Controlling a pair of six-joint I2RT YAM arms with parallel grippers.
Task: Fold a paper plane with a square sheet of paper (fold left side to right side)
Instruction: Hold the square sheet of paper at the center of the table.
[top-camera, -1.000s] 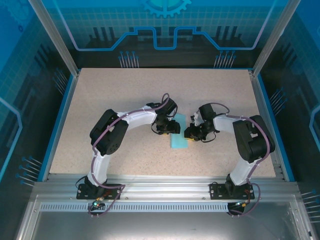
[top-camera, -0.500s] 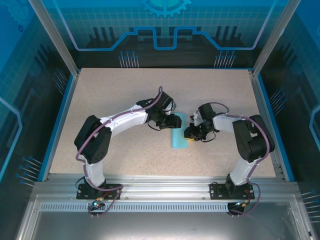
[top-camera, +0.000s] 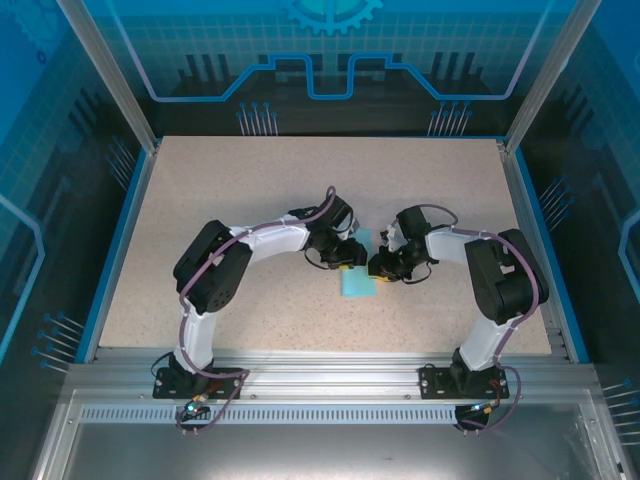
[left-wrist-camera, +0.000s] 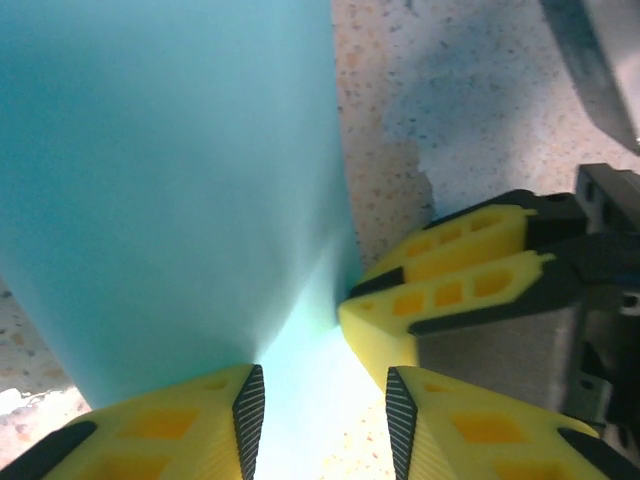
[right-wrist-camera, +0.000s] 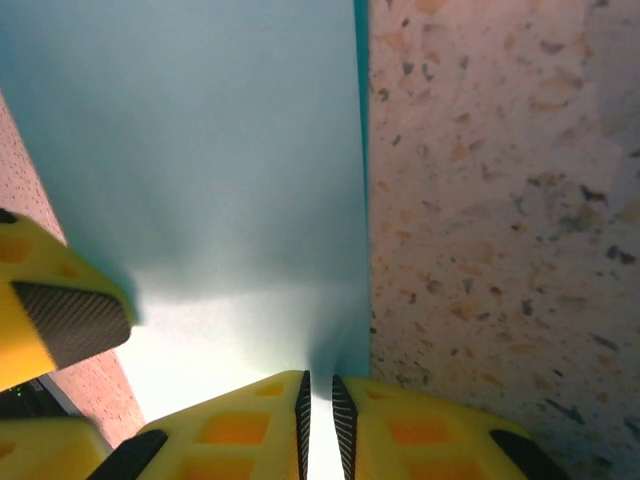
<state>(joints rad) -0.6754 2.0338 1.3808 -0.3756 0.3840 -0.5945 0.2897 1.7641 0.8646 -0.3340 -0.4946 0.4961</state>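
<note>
On the worktop (top-camera: 250, 200), light-blue rectangular sheet of paper (top-camera: 358, 283), left claw (left-wrist-camera: 325, 395) part-open over its left side, right claw (right-wrist-camera: 320, 392) nearly shut on its right edge

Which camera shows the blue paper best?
The right wrist camera: the blue paper is close up, its straight edge sharp, with the right pincer nearly shut on it. The left wrist camera shows it close too, but blurry near the left pincer. The top camera shows a small patch by the pincers.

I see thin light-blue paper sheet (top-camera: 358, 283) | folded into a narrow rectangle | lying at centre of speckled desk (top-camera: 250, 190)
</note>
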